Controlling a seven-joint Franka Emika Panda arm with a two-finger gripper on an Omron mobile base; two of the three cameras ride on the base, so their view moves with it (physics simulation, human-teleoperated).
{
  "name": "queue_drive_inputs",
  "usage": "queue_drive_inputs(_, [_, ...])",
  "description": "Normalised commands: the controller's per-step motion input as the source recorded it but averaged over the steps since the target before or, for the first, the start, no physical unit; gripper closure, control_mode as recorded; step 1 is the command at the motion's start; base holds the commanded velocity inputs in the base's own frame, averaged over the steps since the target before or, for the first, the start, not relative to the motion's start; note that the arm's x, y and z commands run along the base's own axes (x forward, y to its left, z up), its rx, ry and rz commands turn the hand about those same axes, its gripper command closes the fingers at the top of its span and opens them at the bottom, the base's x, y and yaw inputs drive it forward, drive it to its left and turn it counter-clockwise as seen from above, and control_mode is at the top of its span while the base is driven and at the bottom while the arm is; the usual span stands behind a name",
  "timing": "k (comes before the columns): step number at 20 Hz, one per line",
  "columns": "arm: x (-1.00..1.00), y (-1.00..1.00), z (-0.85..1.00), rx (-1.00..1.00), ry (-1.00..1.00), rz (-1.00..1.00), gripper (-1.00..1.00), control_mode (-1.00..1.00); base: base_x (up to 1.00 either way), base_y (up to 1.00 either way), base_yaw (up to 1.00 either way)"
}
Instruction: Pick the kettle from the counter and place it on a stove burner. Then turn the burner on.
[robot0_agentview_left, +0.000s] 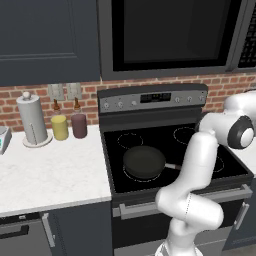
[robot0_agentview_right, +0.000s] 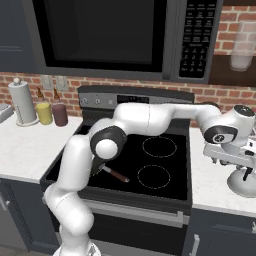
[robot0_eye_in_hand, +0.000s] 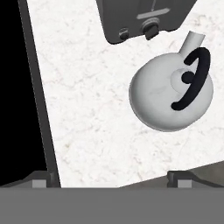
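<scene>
The claw (robot0_eye_in_hand: 112, 177) hangs released above the tabletop (robot0_eye_in_hand: 87, 122). The kettle (robot0_eye_in_hand: 162, 94) looks rigid, smooth and slippery; better to take its dark handle (robot0_eye_in_hand: 194, 78).

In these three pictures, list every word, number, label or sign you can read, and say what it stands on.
None can be read.
Stove display: pale marks, too blurred.
Microwave keypad: rows of pale button marks, too small.
Toaster, kettle, paper towel roll: no text visible.
</scene>
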Motion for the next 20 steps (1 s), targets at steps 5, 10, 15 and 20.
queue_drive_inputs(5, [0.27,-0.02,0.0,0.0,0.06,-0.07,-1.0,-1.0,0.0,0.0,0.0])
queue_drive_inputs(10, [0.25,-0.06,-0.03,0.0,0.09,-0.06,-1.0,-1.0,0.0,0.0,0.0])
queue_drive_inputs(15, [0.28,-0.11,-0.12,0.0,0.06,-0.06,-1.0,-1.0,0.0,0.0,0.0])
queue_drive_inputs(20, [0.12,-0.17,-0.21,0.0,0.03,-0.03,-1.0,-1.0,0.0,0.0,0.0])
